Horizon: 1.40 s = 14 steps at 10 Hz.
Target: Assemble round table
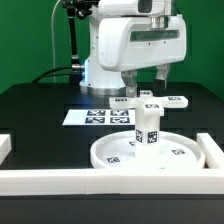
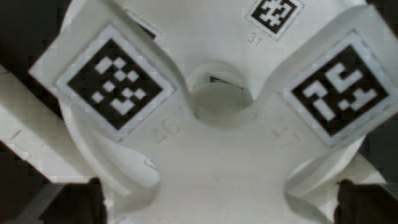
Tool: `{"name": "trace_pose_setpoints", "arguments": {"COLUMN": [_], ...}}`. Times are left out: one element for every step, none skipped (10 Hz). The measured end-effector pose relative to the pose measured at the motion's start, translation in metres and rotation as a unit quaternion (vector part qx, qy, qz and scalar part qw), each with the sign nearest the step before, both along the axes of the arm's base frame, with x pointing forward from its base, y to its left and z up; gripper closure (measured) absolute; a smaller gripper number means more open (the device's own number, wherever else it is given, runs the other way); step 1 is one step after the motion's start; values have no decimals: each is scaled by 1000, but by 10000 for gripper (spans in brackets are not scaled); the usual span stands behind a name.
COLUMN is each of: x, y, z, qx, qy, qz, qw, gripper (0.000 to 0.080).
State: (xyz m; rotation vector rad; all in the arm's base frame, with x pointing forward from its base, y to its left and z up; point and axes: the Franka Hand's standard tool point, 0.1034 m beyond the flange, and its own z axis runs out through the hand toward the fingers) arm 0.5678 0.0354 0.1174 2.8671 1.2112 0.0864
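The round disc (image 1: 112, 155) lies on the table with the short post (image 1: 148, 125) standing upright on its centre hub. The four-armed cross piece (image 1: 150, 101) sits on top of the post, its tagged arms spreading to both sides. My gripper (image 1: 146, 88) hangs straight over the cross piece. In the wrist view the cross piece (image 2: 217, 140) fills the picture, with two tagged arms and the gap between them showing. The dark fingertips (image 2: 71, 198) stand wide apart on either side of the cross piece's centre. The gripper (image 2: 217, 200) looks open around it.
The marker board (image 1: 90, 117) lies flat behind the disc, to the exterior view's left. Long white border rails run along the front (image 1: 60, 180) and at the exterior view's right (image 1: 212, 150). The robot base (image 1: 110, 60) stands at the back.
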Motion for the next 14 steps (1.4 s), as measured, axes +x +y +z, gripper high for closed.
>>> {"name": "trace_pose_setpoints", "arguments": {"x": [1, 1, 1, 0, 0, -1, -1, -1, -1, -1, -1, -2, -2, -2], "y": [0, 0, 0, 0, 1, 1, 1, 0, -1, -1, -1, -2, -2, -2], "z": [-1, -3, -6, -9, -10, -11, -12, -12, -12, -12, -11, -11, -11, -11], "qx": [-1, -2, -3, -3, -4, -3, -3, -3, -3, -3, -3, -3, -3, -3], "qy": [0, 1, 3, 4, 5, 5, 6, 6, 6, 6, 6, 7, 7, 7], "qz": [-3, -5, -7, -10, -14, -17, -19, -20, -21, -21, -22, -22, -22, -23], "qw": [1000, 1000, 1000, 1000, 1000, 1000, 1000, 1000, 1000, 1000, 1000, 1000, 1000, 1000], "gripper": [150, 150, 150, 150, 150, 150, 150, 150, 179, 179, 372, 372, 374, 374]}}
